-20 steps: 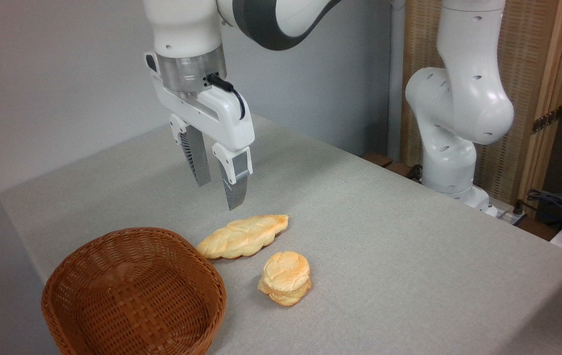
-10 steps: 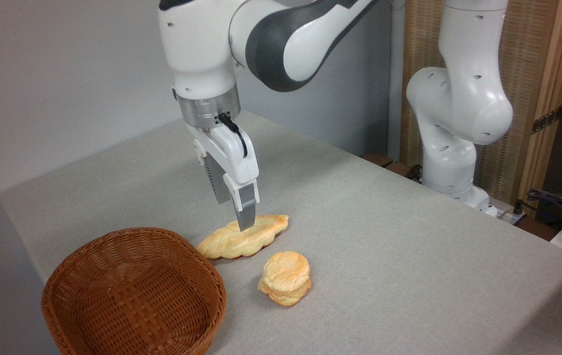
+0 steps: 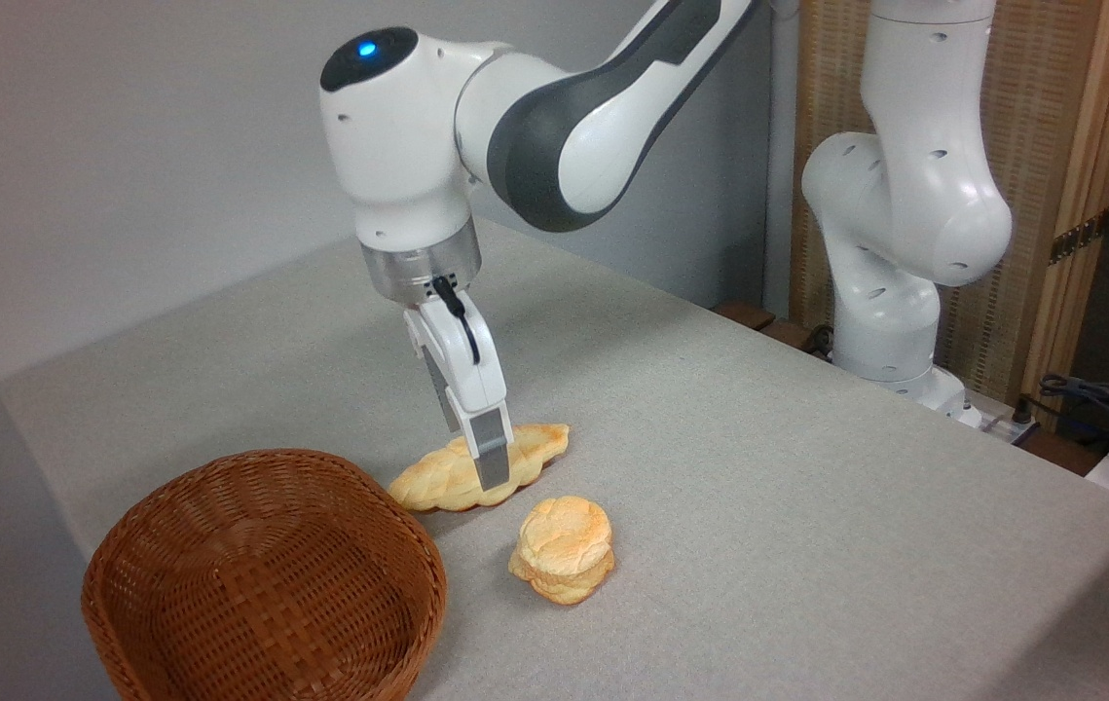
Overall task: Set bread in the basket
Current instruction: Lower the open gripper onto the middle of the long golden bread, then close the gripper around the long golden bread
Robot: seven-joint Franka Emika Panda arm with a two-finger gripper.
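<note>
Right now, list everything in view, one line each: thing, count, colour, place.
bread: 1, pale yellow with golden patches, flat on the table between basket and bun, right by the basket's rim.
bun: 1, golden-orange, round and stacked, on the table in front of the bread, apart from it.
basket: 1, brown wicker, near left corner of the table, nothing in it.
table: 1, grey cloth cover, fills the middle of the view.
screen: 1, tan woven panels in a wood frame, behind the arm's base at right.
cables: a few, dark, far right edge.
arm: 1, white and grey, base at the table's right back.
gripper: 1, white with grey fingers, down over the middle of the bread; seen edge-on, so its opening is unclear.
</note>
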